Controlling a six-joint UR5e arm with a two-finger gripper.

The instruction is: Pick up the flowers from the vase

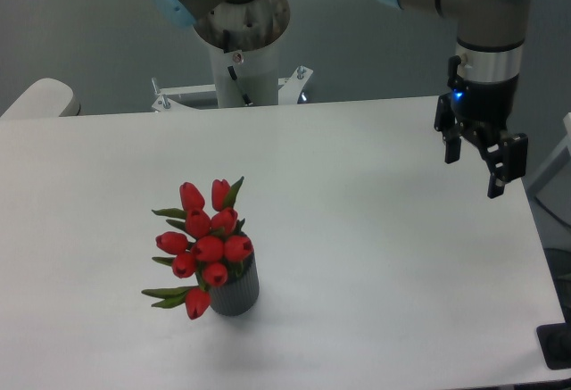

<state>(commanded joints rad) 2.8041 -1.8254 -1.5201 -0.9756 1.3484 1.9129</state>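
Near edge, left of centre: flowers point(203, 245), red tulip buds with narrow green leaves, standing in a small dark vase point(236, 290) on the white table point(375, 256). Bunch leans left and toward the camera, buds spilling over the rim; stems hidden inside. Likely light, buds stiff-looking but leaves bendy; vase may tip or ride up with the stems. Best hold probably low on the bunch, just above the rim, where it's tightest.

Far right, well apart: gripper point(475, 165) hanging above the table, fingers spread wide, holding nothing. Arm base behind the back edge.
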